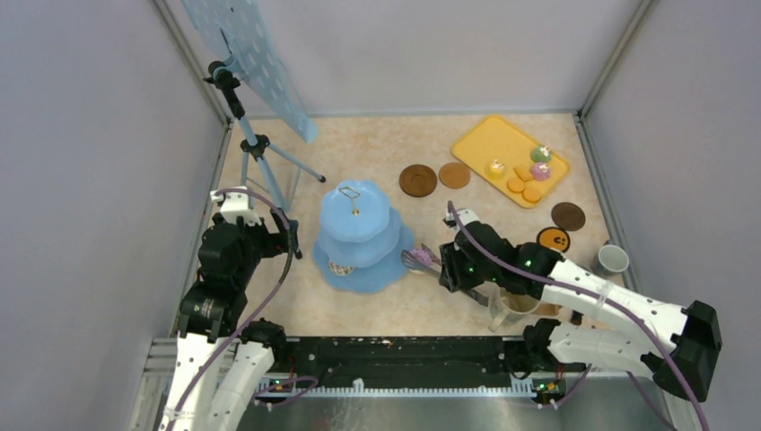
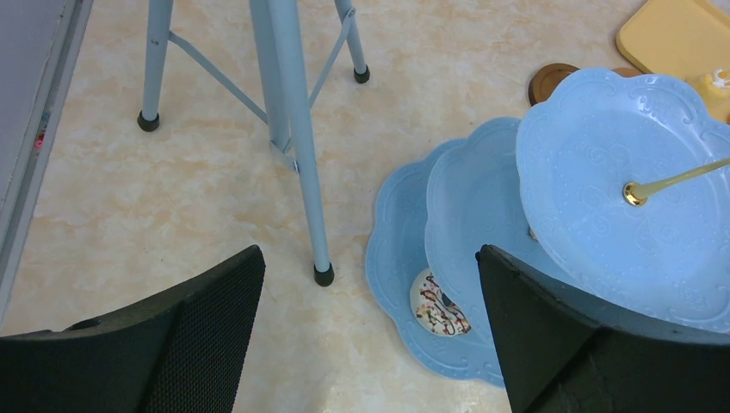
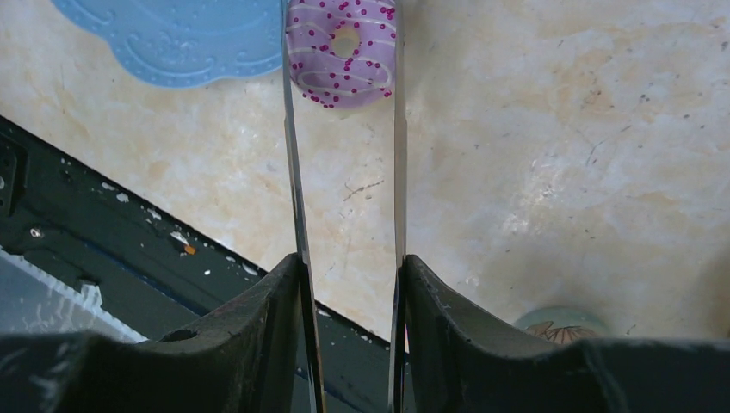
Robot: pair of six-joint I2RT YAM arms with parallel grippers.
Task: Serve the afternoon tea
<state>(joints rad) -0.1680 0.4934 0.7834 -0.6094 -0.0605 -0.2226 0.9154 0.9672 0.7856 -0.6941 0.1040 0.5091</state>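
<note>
My right gripper (image 1: pixel 446 265) is shut on the metal tongs (image 3: pixel 297 172). The tongs' tips pinch a purple donut (image 3: pixel 344 52) with white stripes, held just off the rim of the blue three-tier stand (image 1: pixel 359 235); the stand's bottom tier also shows in the right wrist view (image 3: pixel 172 43). A white donut (image 2: pixel 435 305) with dark drizzle lies on the bottom tier. My left gripper (image 2: pixel 370 344) is open and empty, left of the stand. Cupcakes (image 1: pixel 540 154) and orange biscuits (image 1: pixel 523 184) lie on the yellow tray (image 1: pixel 489 139). A beige mug (image 1: pixel 513 310) stands under my right arm.
Brown coasters (image 1: pixel 418 180) lie between the stand and the tray, and more lie at the right (image 1: pixel 568 215). A small grey mug (image 1: pixel 613 259) stands at the right edge. A blue tripod (image 2: pixel 293 129) stands left of the stand. A black rail (image 3: pixel 103 241) runs along the near edge.
</note>
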